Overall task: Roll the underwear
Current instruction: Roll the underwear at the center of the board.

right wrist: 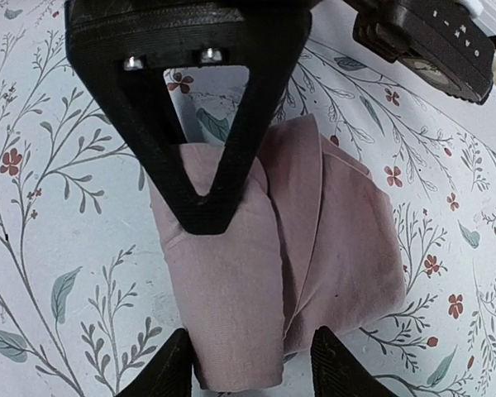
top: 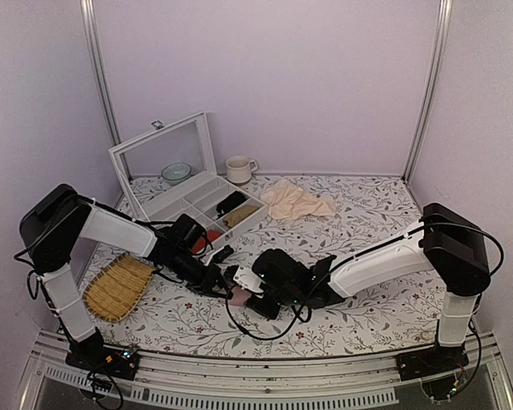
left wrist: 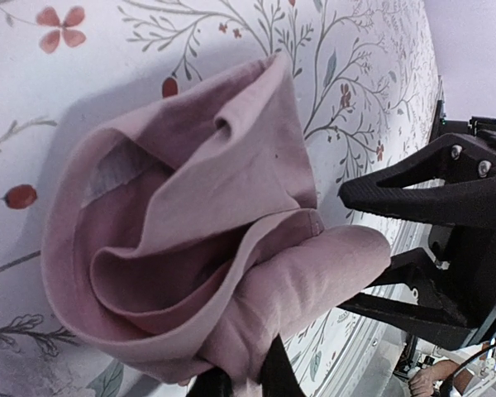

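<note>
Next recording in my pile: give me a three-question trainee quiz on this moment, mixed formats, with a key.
1. True or false: the underwear lies spread flat on the table.
2. What stands just right of the open organizer box and its raised lid? A) a spoon B) a mug C) a bottle
3. Fill in: the right gripper straddles the fabric with its jaws ___.
Key: 1 false, it is rolled into a bundle; 2 B; 3 open.

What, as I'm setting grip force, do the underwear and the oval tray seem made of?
The underwear: soft matte knit fabric, probably cotton; it folds in limp creases. The oval tray: woven bamboo or straw, judging by its ribbed yellow weave.
</note>
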{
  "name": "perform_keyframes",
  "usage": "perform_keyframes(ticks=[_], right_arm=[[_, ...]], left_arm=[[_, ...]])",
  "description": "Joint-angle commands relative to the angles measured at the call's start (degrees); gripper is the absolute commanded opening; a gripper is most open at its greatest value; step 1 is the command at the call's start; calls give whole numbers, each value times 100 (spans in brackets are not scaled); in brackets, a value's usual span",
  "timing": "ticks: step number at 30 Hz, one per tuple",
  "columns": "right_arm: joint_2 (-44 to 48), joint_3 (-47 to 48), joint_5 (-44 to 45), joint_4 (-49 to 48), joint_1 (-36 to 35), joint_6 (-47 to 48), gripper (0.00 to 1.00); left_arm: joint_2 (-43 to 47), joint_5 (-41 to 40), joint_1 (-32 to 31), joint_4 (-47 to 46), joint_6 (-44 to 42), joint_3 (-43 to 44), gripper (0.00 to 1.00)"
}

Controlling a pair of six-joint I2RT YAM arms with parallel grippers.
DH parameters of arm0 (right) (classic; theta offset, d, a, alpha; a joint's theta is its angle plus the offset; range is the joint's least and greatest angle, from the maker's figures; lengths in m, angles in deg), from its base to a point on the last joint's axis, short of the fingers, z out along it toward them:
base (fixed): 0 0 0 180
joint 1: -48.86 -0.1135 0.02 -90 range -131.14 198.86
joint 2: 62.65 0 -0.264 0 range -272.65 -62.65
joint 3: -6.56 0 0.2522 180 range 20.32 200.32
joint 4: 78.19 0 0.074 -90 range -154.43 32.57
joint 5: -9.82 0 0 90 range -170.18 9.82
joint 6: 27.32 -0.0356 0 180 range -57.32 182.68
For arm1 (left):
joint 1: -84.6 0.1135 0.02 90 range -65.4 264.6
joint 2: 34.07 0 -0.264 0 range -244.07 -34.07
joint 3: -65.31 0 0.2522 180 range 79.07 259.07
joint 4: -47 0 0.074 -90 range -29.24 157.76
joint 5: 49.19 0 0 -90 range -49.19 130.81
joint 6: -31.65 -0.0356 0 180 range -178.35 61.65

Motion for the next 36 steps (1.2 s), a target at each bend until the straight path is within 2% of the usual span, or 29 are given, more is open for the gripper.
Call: perform_keyframes(ticks=[1, 7, 22, 36], right_arm=[[590, -70, 193, -142, -46, 209, 51], [480, 10, 394, -193, -232, 525, 55], [-67, 73, 577, -327, -321, 792, 54], [-515, 320, -19, -60, -221, 557, 52]], left_arm=[[-148, -49, 56, 245, -96, 6, 0], [-154, -32, 65, 268, -108, 29, 0], [-172, -5, 65, 298, -126, 39, 0], [-172, 4, 66, 297, -116, 29, 0]])
